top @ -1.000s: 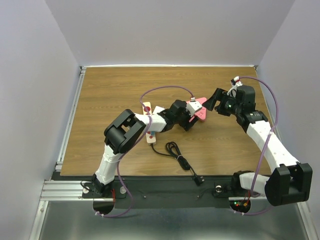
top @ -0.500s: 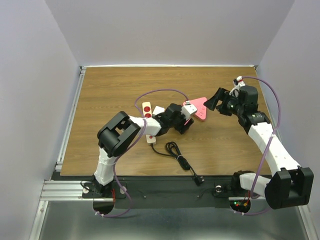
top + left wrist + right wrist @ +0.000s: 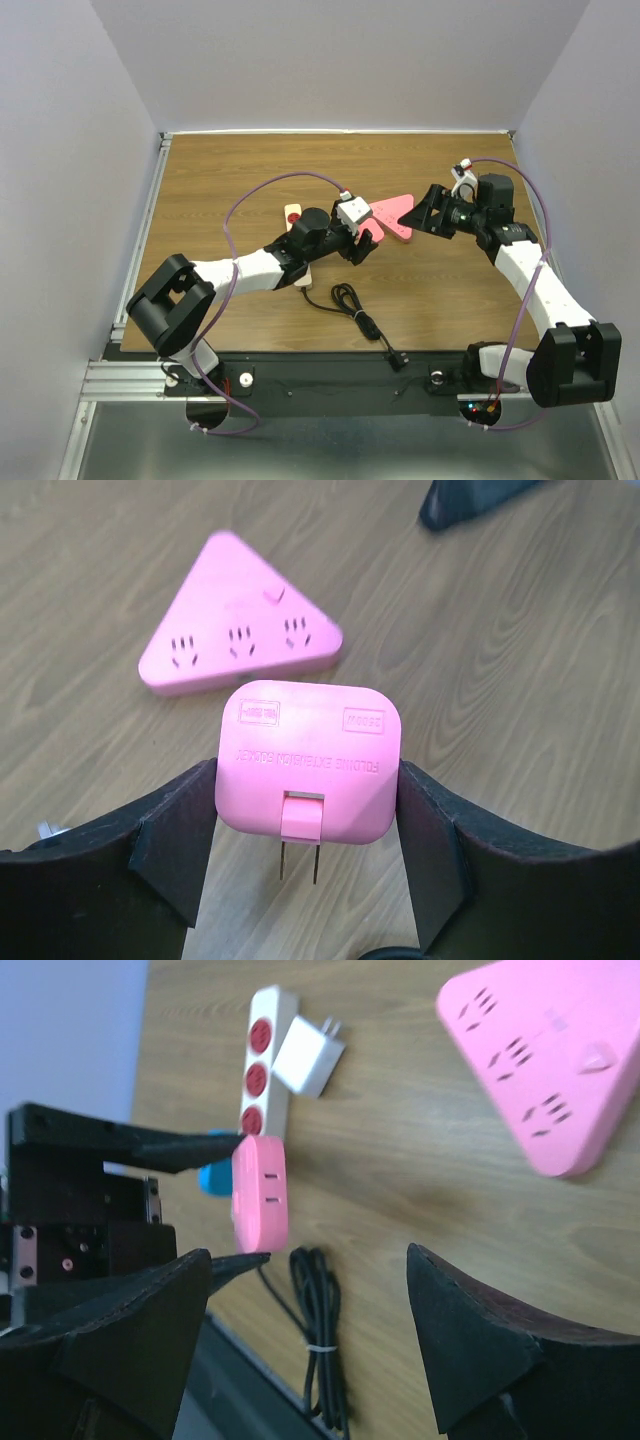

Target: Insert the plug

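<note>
Framed by the right gripper's [image 3: 310, 1260] wide-spread dark fingers [image 3: 130, 1330], the left gripper [image 3: 250, 1200] clamps a pink plug [image 3: 259, 1192] over the wooden table [image 3: 400, 1180], left of a pink triangular socket block [image 3: 545, 1055], with a white power strip [image 3: 265, 1055] and white adapter [image 3: 308, 1060] farther left and a black cable [image 3: 320, 1345] nearer.

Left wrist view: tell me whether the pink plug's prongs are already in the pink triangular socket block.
No, the pink plug sits clamped in the left gripper, prongs bare, apart from the triangular socket block.

Left wrist view | pink plug [image 3: 310, 765] | raised lettering across its face, seen upside down, appears to read "FOLDING EXTENSION SOCKET" | two small boxed stamps near its far corners, too fine to read
</note>
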{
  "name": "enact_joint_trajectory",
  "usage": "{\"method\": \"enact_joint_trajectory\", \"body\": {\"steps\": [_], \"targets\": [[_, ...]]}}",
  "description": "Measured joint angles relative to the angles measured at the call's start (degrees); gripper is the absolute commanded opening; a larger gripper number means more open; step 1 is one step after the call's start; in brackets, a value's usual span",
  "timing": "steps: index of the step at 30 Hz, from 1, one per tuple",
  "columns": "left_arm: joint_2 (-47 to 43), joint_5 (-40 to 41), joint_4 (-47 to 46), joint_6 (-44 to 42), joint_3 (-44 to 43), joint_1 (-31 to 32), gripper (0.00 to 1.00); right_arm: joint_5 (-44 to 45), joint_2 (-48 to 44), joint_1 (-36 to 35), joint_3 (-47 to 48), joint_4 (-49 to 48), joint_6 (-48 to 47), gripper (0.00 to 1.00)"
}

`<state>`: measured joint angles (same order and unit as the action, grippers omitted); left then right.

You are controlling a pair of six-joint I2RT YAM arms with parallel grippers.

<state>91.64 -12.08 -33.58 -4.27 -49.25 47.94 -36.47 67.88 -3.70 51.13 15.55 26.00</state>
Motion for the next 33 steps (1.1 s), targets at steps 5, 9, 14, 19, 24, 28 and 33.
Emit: {"method": "enact_joint_trajectory", "body": {"steps": [5,9,14,19,24,28,33], "targets": [[-3.23,-1.84,-3.78,1.97,2.51,0.11,0.0,-8.7,1.44,0.0,-0.61,0.5,-0.15,0.82],[-4.17,-2.38,-4.22,2.8,3.69,0.48,0.0,-12.57,2.34,-0.07,-0.61,0.46,-0.22,0.82],[-5.33,-2.4,-4.44,3.23,4.61,1.31,0.0,-15.45,4.37,-0.46,-0.61,0.44,-0.35,0.8],[-5.79,-2.34,-4.74,3.3,4.61,2.38,0.0,-16.24,8.46,-2.78,-0.59,0.46,-0.76,0.79],[-5.79,-2.34,-4.76,3.3,4.61,2.64,0.0,-16.57,9.73,-4.96,-0.42,0.44,-0.79,0.79],[-5.79,-2.32,-4.76,3.28,4.61,2.91,0.0,-16.98,9.97,-5.38,0.48,0.26,-0.81,0.79],[-5.79,-2.29,-4.72,3.04,4.61,3.63,0.0,-17.79,11.52,-5.97,0.79,0.17,-1.09,0.77]]}}
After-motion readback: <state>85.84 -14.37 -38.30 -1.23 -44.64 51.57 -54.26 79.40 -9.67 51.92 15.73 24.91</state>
